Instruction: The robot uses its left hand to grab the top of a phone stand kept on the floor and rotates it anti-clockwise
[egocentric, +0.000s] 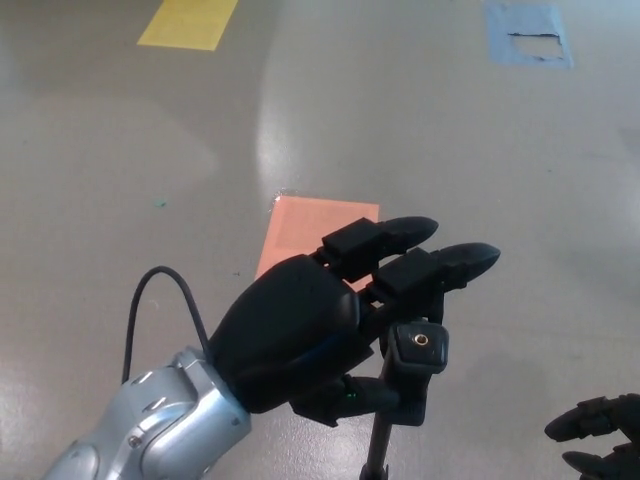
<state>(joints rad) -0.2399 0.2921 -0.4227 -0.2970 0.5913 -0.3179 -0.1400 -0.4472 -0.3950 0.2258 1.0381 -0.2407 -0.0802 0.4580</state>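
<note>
Left hand closing in on the phone stand's top

The left hand is reaching in from 8 o'clock with fingers spread, gripping nothing, its thumb touching the phone stand standing on the floor at 6 o'clock. An orange patch is lying behind it. The right hand is peeking in at 4 o'clock; its grip is unclear.
</note>
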